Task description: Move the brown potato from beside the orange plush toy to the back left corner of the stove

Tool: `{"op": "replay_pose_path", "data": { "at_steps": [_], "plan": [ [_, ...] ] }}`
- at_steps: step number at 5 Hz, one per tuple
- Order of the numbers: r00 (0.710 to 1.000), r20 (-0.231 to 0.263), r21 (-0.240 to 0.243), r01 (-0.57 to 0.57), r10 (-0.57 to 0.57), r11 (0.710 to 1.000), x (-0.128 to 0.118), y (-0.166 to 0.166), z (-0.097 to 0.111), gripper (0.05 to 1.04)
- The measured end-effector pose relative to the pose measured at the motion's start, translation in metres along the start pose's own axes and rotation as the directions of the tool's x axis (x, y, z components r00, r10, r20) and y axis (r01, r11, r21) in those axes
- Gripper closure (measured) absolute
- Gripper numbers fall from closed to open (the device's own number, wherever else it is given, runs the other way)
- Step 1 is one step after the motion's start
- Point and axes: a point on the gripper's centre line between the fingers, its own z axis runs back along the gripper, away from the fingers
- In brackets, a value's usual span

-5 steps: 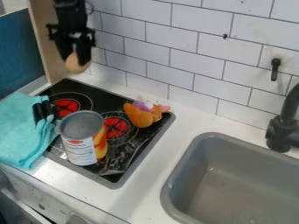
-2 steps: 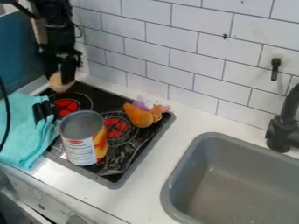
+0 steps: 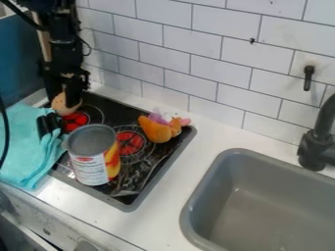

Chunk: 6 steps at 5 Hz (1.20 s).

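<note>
The black gripper point(image 3: 64, 100) hangs low over the back left corner of the stove point(image 3: 144, 177), shut on a tan rounded object point(image 3: 66, 104). That object hangs over or rests at the rear left burner; which one I cannot tell. In front of it an open metal can point(image 3: 90, 156) with a white, red and yellow label stands upright on the stove. An orange plush toy point(image 3: 156, 129) with purple and pink parts lies at the stove's back right. A turquoise cloth point(image 3: 23, 145) with black strips on it lies along the stove's left side.
A grey sink point(image 3: 262, 203) is set into the counter point(image 3: 210, 138) at the right, with a black faucet point(image 3: 317, 142) beside it. White wall tiles point(image 3: 222, 73) rise behind the stove. A dark cable runs down the left edge.
The gripper has come down and a little to the left with the tan object, from beside the wall to the stove's rear left burner. The can, toy and cloth have stayed put.
</note>
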Motion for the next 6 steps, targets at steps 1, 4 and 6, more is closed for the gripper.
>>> {"op": "replay_pose_path", "data": {
  "at_steps": [1, 4, 6],
  "plan": [
    [1.0, 0.019, -0.011, 0.008, -0.008, 1.0, 0.002, -0.002, -0.001, 0.449],
    [0.969, 0.246, -0.041, 0.0, 0.01, 0.999, -0.018, -0.009, 0.075, 0.079],
    [0.938, 0.265, -0.014, 0.237, -0.225, 0.971, -0.063, -0.09, 0.1, 0.083]
  ]
}}
